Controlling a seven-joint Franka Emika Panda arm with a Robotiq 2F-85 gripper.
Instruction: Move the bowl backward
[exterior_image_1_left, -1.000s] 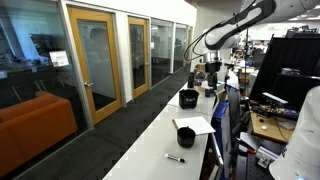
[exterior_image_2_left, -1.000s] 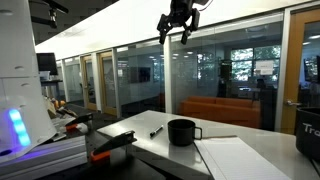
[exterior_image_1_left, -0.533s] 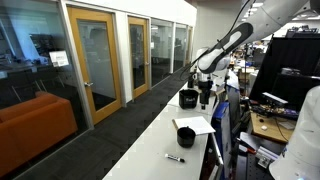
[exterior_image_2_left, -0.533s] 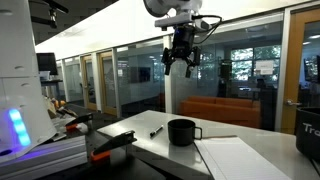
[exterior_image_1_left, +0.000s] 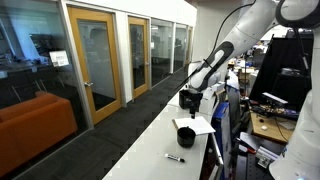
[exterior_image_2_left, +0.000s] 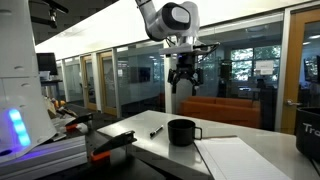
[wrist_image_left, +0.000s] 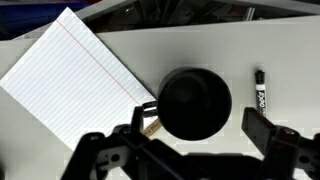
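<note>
The small black bowl (wrist_image_left: 194, 103) stands on the white counter, with its edge on a corner of the lined paper sheet (wrist_image_left: 75, 75). It shows in both exterior views (exterior_image_1_left: 185, 134) (exterior_image_2_left: 181, 132). My gripper (wrist_image_left: 200, 125) is open and empty, with a finger on either side of the bowl in the wrist view. In the exterior views the gripper (exterior_image_2_left: 183, 82) (exterior_image_1_left: 193, 98) hangs well above the bowl and does not touch it.
A black marker (wrist_image_left: 261, 92) (exterior_image_2_left: 156, 131) lies on the counter beside the bowl. A larger black container (exterior_image_1_left: 184, 99) stands farther along the counter, partly behind my gripper. Glass walls and doors run along one side, and cluttered desks along the other.
My arm has swung over and come down from higher up to hover above the bowl. The bowl, paper and marker have not moved.
</note>
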